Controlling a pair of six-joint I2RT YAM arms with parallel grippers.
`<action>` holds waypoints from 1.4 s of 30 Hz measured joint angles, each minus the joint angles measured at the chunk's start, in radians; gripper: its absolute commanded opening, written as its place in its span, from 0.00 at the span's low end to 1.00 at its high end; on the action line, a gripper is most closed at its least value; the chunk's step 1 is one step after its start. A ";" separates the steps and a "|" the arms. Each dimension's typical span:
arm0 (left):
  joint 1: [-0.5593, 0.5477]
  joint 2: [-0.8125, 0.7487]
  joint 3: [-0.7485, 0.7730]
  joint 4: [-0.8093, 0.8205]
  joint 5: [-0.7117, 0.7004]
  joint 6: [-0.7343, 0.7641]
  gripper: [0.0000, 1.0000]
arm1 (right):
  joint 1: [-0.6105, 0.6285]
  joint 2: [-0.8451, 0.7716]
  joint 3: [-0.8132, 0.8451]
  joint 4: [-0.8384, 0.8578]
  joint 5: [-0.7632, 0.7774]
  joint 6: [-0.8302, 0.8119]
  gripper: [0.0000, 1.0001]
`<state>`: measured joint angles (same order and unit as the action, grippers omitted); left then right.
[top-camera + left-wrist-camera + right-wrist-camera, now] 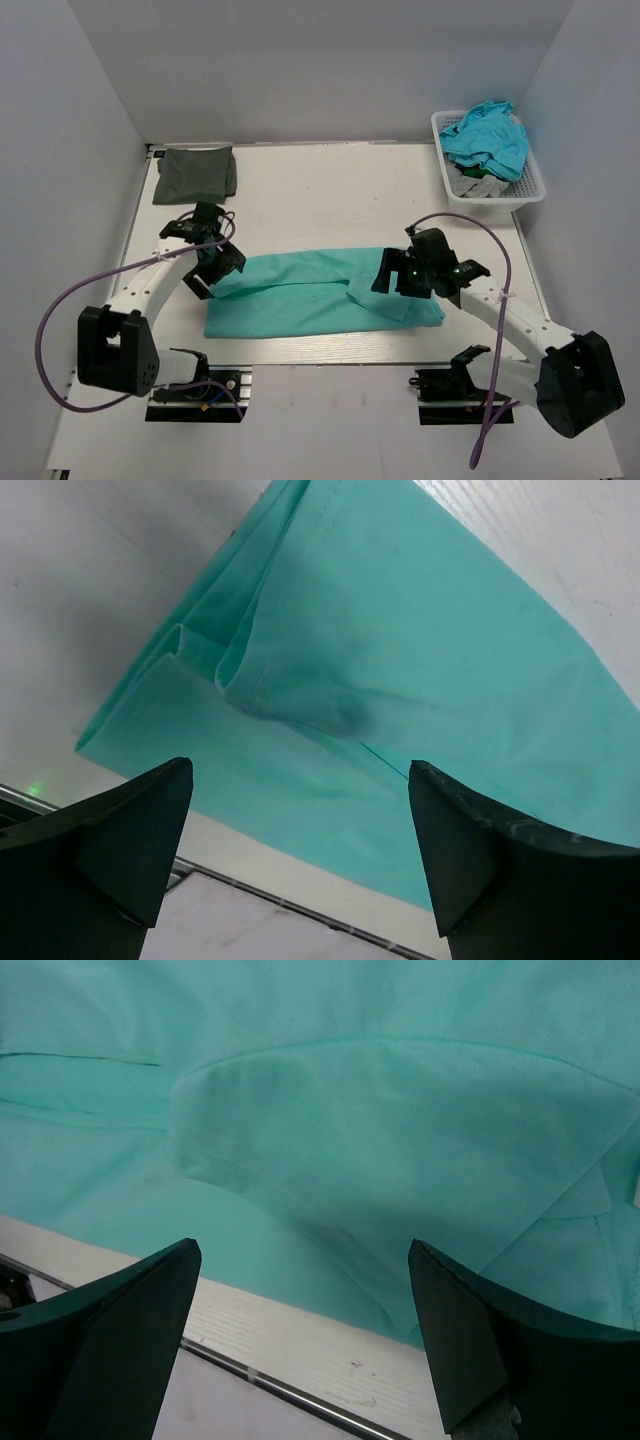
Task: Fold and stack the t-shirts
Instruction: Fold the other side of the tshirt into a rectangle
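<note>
while both jaws gape wide, holding nothing, the left gripper (214, 266) hangs over the left end of the teal t-shirt (300, 297), the right gripper (392, 272) over its right end; the folded olive t-shirt (195, 172) lies well apart, at the far-left corner of the table (330, 190).

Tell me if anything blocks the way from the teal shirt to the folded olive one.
Nothing visible does. The table between the teal shirt and the olive shirt, far left, is bare; the open left gripper hangs over the teal shirt's left end.
</note>
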<state>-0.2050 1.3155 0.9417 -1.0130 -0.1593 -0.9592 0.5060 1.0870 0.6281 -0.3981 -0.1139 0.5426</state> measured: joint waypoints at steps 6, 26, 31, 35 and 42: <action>0.000 -0.014 -0.018 0.000 0.022 -0.078 0.95 | 0.000 0.035 -0.021 0.016 0.003 -0.006 0.90; 0.000 0.183 -0.013 0.013 -0.032 -0.236 0.00 | 0.000 0.127 -0.021 0.027 0.034 -0.039 0.90; 0.000 0.185 0.065 -0.007 -0.068 -0.232 0.00 | 0.000 0.161 -0.029 0.044 0.037 -0.040 0.90; 0.000 0.185 0.140 -0.029 -0.100 -0.208 0.00 | -0.001 0.171 -0.038 0.065 0.040 -0.040 0.90; -0.007 0.179 0.177 -0.031 -0.141 -0.169 0.00 | -0.001 0.185 -0.037 0.092 0.039 -0.038 0.90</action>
<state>-0.2119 1.4944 1.1187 -1.0435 -0.3004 -1.1278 0.5053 1.2724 0.5907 -0.3058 -0.0753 0.5045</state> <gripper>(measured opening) 0.018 0.903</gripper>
